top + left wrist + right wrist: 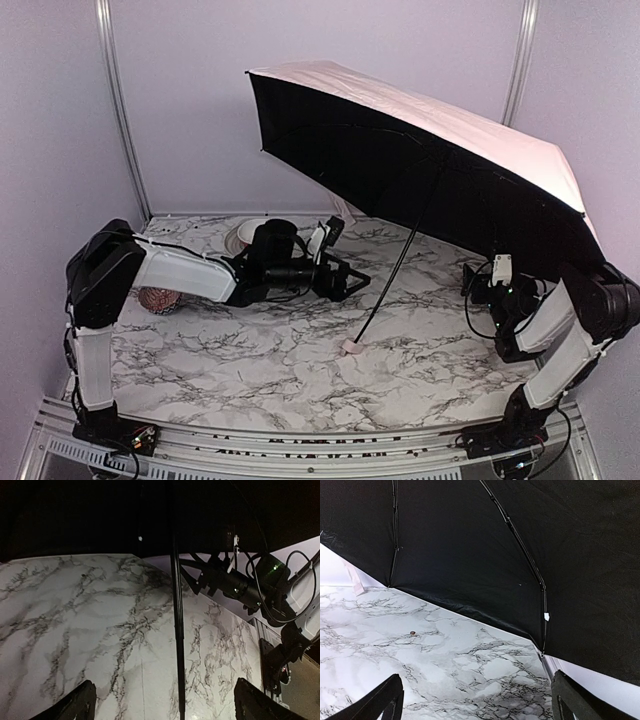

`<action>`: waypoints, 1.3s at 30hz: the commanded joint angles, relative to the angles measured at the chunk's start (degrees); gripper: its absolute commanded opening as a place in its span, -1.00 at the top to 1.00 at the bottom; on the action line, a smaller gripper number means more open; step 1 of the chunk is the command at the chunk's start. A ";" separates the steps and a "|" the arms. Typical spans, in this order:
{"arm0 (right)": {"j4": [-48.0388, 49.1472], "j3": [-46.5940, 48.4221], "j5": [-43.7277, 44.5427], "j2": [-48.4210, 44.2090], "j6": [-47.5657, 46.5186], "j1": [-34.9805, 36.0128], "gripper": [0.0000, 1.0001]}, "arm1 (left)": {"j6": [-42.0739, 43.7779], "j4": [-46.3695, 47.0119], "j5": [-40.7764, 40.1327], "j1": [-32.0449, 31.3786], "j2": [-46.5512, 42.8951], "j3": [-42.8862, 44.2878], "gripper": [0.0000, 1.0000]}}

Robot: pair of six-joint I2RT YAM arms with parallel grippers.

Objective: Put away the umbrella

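Note:
The umbrella (430, 120) stands open and tilted, pale pink outside and black inside. Its thin black shaft (395, 270) slants down to the small pale pink handle knob (352, 347), which rests on the marble table (250, 350). My left gripper (358, 281) is open and empty, just left of the shaft. In the left wrist view the shaft (176, 630) runs upright between the spread fingers (75, 705), apart from both. My right gripper (472, 276) is open and empty under the canopy's low right edge. The right wrist view shows the black lining (495, 545) and ribs above.
A reddish-pink knobbly ball (158, 298) lies by the left arm. A white dish (243, 238) sits at the back, behind the left wrist. A small brown speck (412, 633) lies on the marble. Pale walls and metal posts enclose the table. The right arm (240, 587) shows beyond the shaft.

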 commanded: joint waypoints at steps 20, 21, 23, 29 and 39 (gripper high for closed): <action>0.59 1.40 -0.34 0.19 -0.42 -0.10 -1.00 | -6.89 6.34 4.22 -5.69 16.43 7.91 0.73; 0.57 1.41 -0.34 0.24 -0.45 -0.10 -0.99 | -6.99 6.72 3.84 -5.71 15.77 7.42 0.81; 0.61 1.42 -0.33 0.15 -0.44 -0.08 -1.00 | -7.10 7.42 2.89 -5.80 14.47 6.50 0.93; -1.95 2.39 -2.78 -1.27 -2.27 0.72 -0.99 | -8.06 9.12 -5.46 -6.32 9.28 2.37 1.00; -47.04 29.94 -23.59 -8.58 7.52 10.99 -0.89 | -1.43 9.10 -32.91 -10.41 1.08 -6.12 1.00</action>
